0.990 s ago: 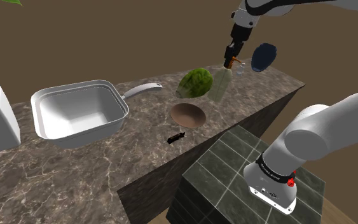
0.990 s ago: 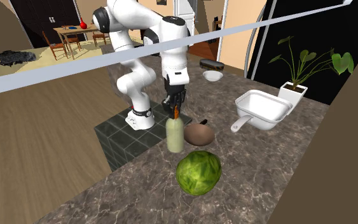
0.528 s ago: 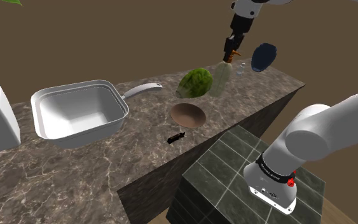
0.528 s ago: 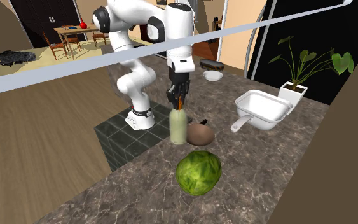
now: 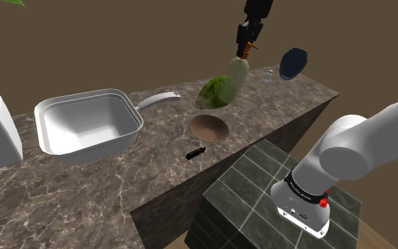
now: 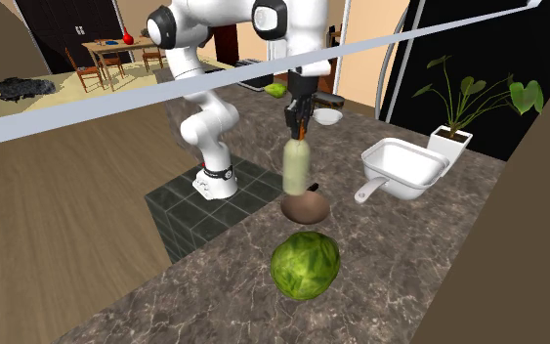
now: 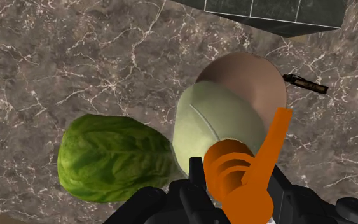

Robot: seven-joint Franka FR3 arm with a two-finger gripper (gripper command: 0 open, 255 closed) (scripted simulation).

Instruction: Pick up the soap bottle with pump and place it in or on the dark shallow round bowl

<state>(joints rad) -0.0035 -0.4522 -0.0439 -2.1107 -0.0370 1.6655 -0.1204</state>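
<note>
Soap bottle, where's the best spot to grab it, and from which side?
The orange pump at the top, from straight above, which is how the gripper holds the bottle now. It hangs upright, the pump neck is narrow enough for the gripper to close on, and the pale body below looks wide and rounded, probably harder to clasp.

- Note that the gripper has climbed toward the top edge of the shoulder view and shifted slightly left.
- Observe that the soap bottle has travelled up and to the right in the second exterior view.
- Confirm that the bottle now hangs above the brown bowl; earlier it sat to the bowl's left.
</note>
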